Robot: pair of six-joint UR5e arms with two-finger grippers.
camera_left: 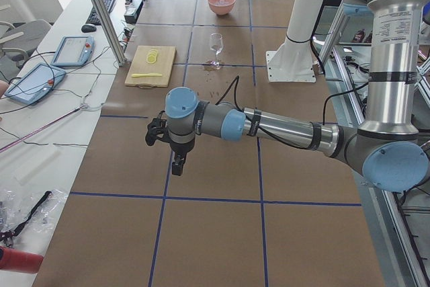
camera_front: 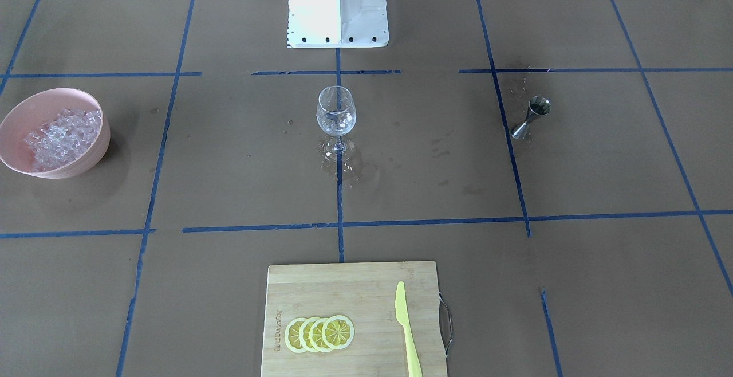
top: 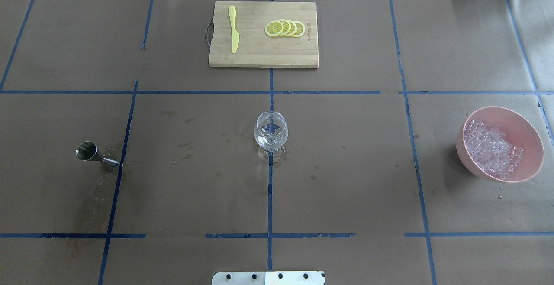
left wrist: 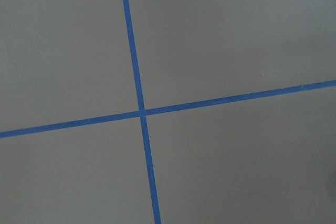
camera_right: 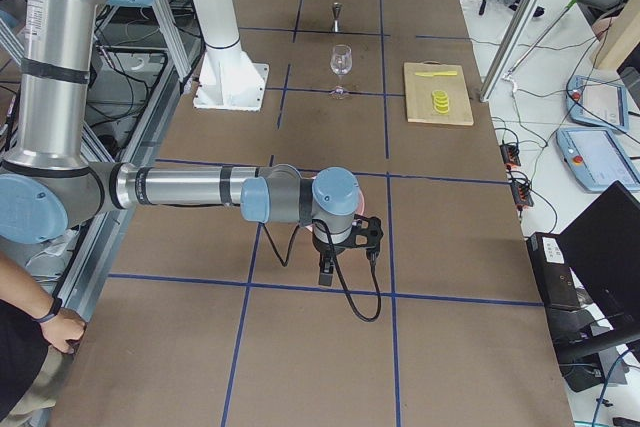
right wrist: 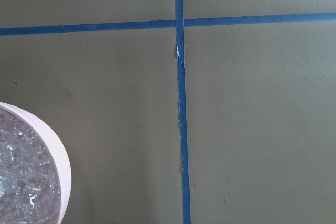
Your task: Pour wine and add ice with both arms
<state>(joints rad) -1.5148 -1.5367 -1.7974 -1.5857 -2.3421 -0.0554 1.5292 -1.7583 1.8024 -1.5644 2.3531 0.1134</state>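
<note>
A clear wine glass (camera_front: 336,116) stands upright at the table's middle (top: 271,134). The ice (camera_front: 60,136) fills a pink bowl (top: 530,133) on the robot's right. My left arm's gripper (camera_left: 176,162) hangs over bare table beyond the jigger, far from the glass; it shows only in the exterior left view and I cannot tell whether it is open. My right arm's gripper (camera_right: 327,269) hangs beside the bowl, whose ice (right wrist: 21,171) edges the right wrist view; I cannot tell its state either. The left wrist view shows only taped table.
A steel jigger (top: 93,154) stands on the robot's left. A wooden cutting board (top: 259,51) at the far edge carries lemon slices (top: 285,28) and a yellow knife (top: 233,34). Wet spots lie around the glass's foot. The white base block (camera_front: 338,4) is at the near edge.
</note>
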